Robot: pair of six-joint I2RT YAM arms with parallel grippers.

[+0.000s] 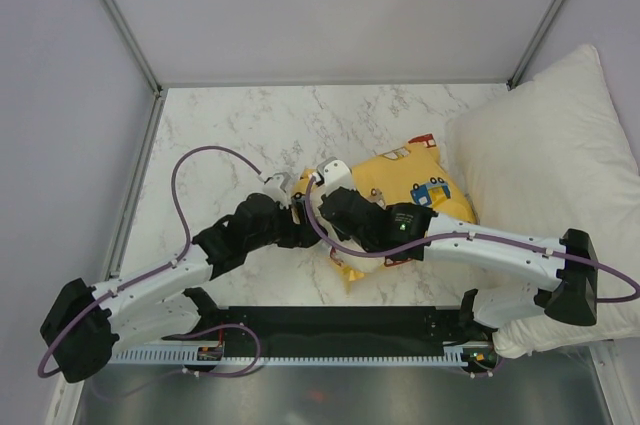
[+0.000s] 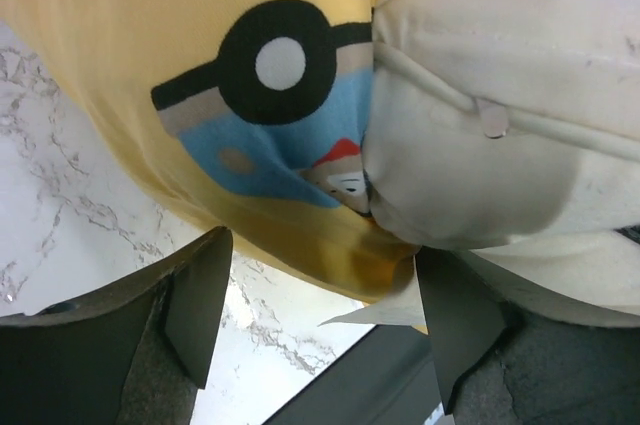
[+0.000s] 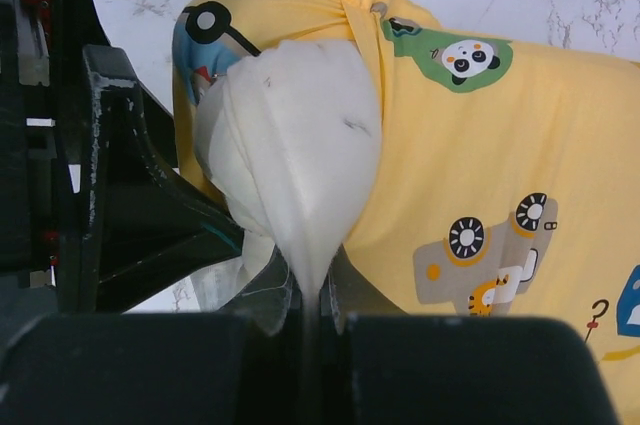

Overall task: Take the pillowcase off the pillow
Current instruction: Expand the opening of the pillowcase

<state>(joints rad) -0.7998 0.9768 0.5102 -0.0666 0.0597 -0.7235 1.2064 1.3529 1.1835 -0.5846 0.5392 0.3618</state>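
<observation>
The counter (image 1: 250,125) has a white, grey-veined marble surface. To the right of its middle lies the crumpled yellow pillowcase (image 1: 410,180), with the cream pillow (image 3: 290,145) bulging out of its left end. Just beside it, a large white pillow (image 1: 550,165) rests along the right side. A black rail (image 1: 330,330) runs along the near edge.

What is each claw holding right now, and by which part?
The right claw pinches the pillow by its exposed cream end, which pokes out of the pillowcase. The left claw is open and holds nothing.
</observation>
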